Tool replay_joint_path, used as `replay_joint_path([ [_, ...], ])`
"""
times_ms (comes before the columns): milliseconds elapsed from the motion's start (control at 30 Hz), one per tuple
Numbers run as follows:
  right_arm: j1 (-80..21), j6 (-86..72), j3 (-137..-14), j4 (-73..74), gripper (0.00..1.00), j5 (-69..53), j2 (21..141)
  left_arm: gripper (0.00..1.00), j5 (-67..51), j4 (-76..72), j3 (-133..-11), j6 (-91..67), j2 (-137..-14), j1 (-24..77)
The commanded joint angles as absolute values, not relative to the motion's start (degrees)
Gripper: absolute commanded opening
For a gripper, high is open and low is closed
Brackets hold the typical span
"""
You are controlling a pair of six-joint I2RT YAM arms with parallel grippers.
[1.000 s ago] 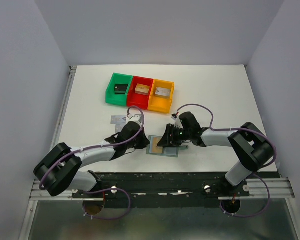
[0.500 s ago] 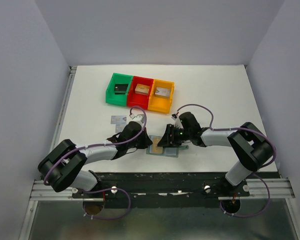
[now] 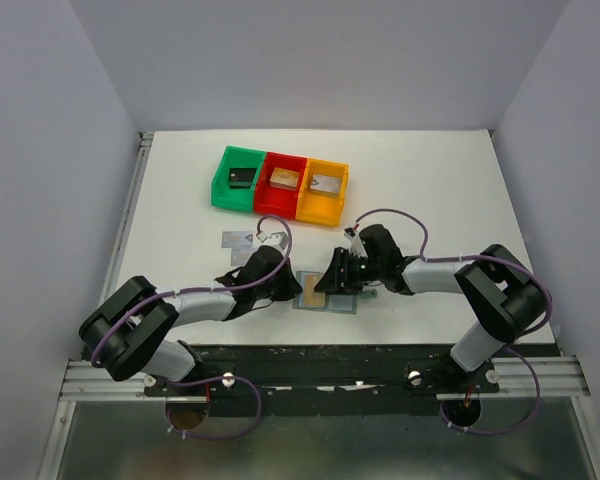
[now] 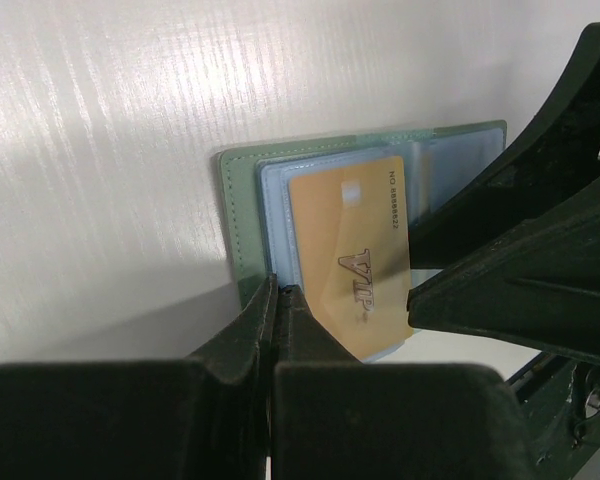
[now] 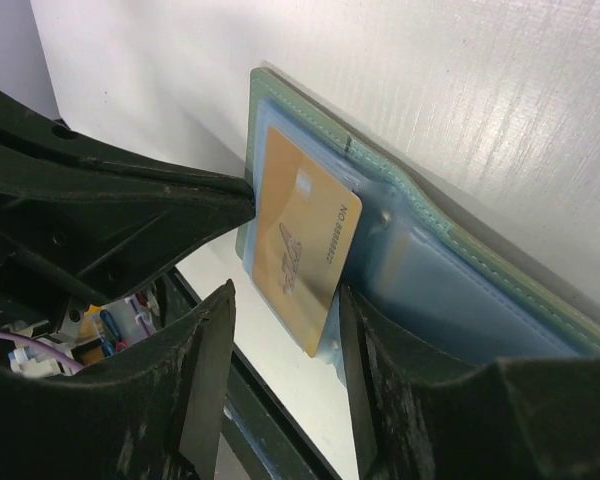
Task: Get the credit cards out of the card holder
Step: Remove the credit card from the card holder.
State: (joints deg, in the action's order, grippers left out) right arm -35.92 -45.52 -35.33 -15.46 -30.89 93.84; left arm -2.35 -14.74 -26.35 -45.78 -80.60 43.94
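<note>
Card holder [image 3: 330, 297], grey-green with pale blue-grey pockets, lies opened flat on the white table [image 3: 430, 190], at the 6 o'clock side of it, close to the front edge and between the two arms. A gold card [image 4: 355, 250] lettered "VIP" sits on its left-hand pockets, skewed a little, with one corner past the holder's near edge.

From 9 o'clock the left gripper [image 3: 285, 285] reaches the holder. Its fingers [image 4: 255, 320] are pressed together with no gap between them and nothing held. Their tip is at the holder's near left edge, just beside the gold card; whether it touches the card I cannot tell.

From 3 o'clock the right gripper [image 3: 326, 283] comes in over the holder's other half. Its fingers [image 5: 210, 350] stand apart, and in the right wrist view the gold card's near corner lies in the gap between them. One fingertip is at the card's edge, but the views do not show the card being pinched.

At about 10 o'clock from the holder two silver cards lie flat on the table, apart from the holder and from both grippers.

Farther off, around 12 o'clock, three bins stand touching in a row: a green bin [image 3: 220, 186], a red bin [image 3: 277, 203] and an orange bin [image 3: 320, 211]. Each holds one small block, black, tan and grey in that order.
</note>
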Motion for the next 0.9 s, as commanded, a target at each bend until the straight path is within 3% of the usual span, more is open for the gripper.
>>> replay_joint_path([
  [0, -35.51, -47.63, -33.84, -20.21, 0.53, -32.17, 94.13, 0.0, -0.53, -11.6, -24.87, -46.67, -81.74, 43.95],
  [867, -33.66, -54.75, -29.62, -40.34, 0.5, -39.9, 100.36, 0.0, 0.09, -15.29, -21.09, -48.87, -82.35, 43.95],
])
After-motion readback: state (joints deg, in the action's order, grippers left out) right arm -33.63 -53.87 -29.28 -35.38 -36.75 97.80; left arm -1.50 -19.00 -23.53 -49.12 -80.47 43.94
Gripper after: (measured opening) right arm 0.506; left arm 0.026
